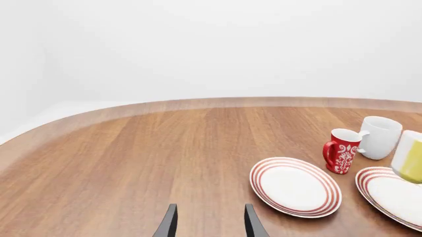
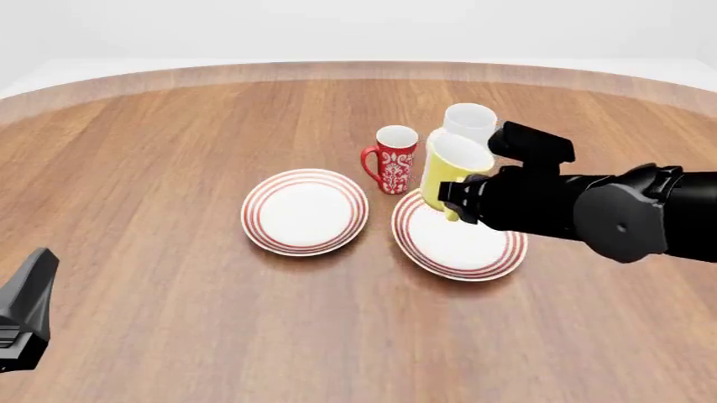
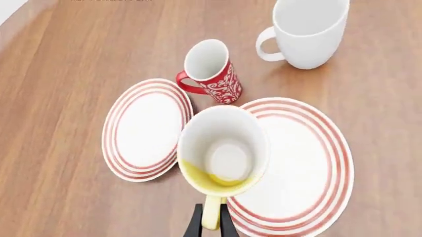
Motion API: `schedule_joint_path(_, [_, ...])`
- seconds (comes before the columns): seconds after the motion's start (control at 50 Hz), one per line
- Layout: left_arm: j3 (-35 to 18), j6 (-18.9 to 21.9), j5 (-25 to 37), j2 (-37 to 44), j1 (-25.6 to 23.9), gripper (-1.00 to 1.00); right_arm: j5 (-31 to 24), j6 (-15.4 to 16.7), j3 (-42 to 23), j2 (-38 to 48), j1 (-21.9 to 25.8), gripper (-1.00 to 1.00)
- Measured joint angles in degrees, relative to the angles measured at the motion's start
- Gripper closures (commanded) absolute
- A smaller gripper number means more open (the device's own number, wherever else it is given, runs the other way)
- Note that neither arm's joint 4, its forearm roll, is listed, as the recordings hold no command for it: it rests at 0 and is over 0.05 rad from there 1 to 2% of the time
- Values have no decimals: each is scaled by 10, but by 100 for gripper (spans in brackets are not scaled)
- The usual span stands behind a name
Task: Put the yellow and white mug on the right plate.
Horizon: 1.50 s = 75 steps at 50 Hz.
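The right gripper (image 3: 211,222) has its fingers clamped on the handle of the yellow and white mug (image 2: 452,164), which hangs tilted in the air over the left edge of the right plate (image 2: 476,248), not touching it. Beyond that plate stand the red mug (image 2: 394,159) and, to the red mug's right, the white mug (image 2: 469,123). The left plate (image 2: 305,211) lies just beside the right plate on the wooden bench (image 2: 168,168). The left gripper (image 1: 209,224) hovers well apart from the plates, its fingers spread and empty.
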<state>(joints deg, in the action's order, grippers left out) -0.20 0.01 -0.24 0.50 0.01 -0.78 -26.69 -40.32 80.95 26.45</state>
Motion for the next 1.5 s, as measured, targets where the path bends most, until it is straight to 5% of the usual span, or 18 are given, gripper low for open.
schedule_joint_path(0.6, [0, 0, 1, 0, 0, -100, 66, 12, 49, 48, -52, 100])
schedule_joint_path(1.34, [0, 0, -1, 1, 0, -100, 128, 7, 69, 105, -60, 100])
schedule_joint_path(1.36, [0, 0, -1, 1, 0, -100, 129, 7, 70, 105, -60, -100])
schedule_joint_path(1.5, [0, 0, -1, 1, 0, -100, 131, 6, 70, 111, -64, -100])
